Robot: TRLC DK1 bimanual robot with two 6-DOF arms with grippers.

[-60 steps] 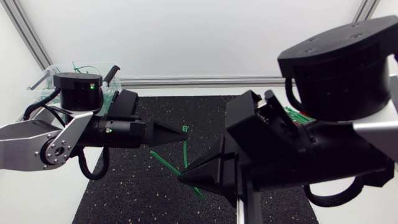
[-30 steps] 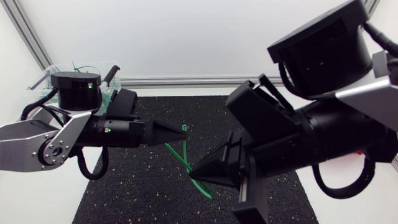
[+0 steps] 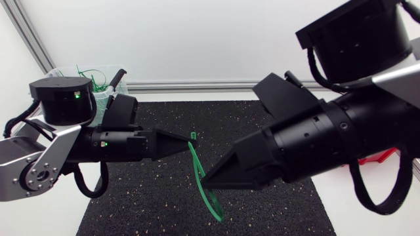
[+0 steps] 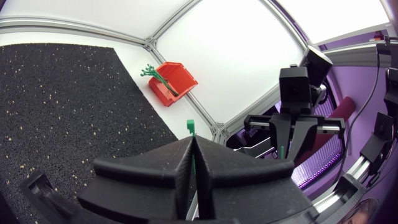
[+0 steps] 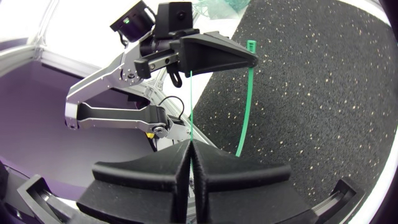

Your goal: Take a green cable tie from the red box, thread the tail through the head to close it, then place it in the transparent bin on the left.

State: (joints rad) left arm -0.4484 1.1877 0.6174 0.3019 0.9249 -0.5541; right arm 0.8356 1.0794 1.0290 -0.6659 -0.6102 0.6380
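Since 1 s ago the right arm has swung upward and the right gripper [image 3: 205, 180] has turned. The green cable tie [image 3: 193, 159] now bows in an arc above the black mat [image 3: 144, 196]. The left gripper [image 3: 192, 139] is clamped on the tie just below its head, and the right gripper pinches the thin tail. The 2 tips sit near each other over the mat's middle. The red box [image 4: 174, 83], holding more ties, stands at the table's right edge. The transparent bin [image 3: 105, 82] stands at its far left corner.
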